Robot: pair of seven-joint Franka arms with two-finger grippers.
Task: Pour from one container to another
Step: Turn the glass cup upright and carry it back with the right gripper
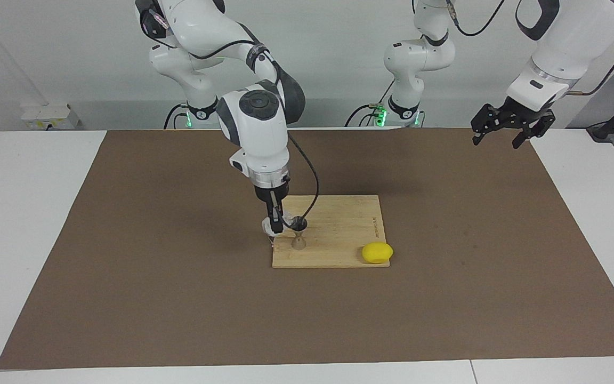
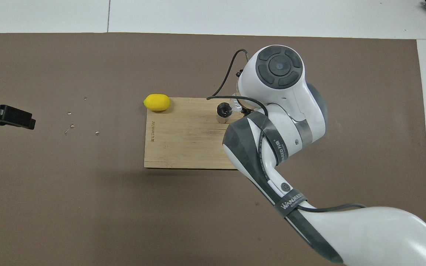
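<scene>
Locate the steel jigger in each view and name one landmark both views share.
Facing view: the jigger stands on the cutting board, at the board's corner farthest from the robots, toward the right arm's end.
Overhead view: the jigger shows just clear of the right arm.
Shared landmark: the lemon at the board's other corner.

We see the scene twice. One camera sits high across the worktop (image 1: pixel 46 213), facing the robots, far enough to take in both arms. The other hangs above the robots' end, looking steeply down and forward, closer in. Both share the wooden board (image 1: pixel 339 234) beside the right arm's fingers (image 1: pixel 274 224).
</scene>
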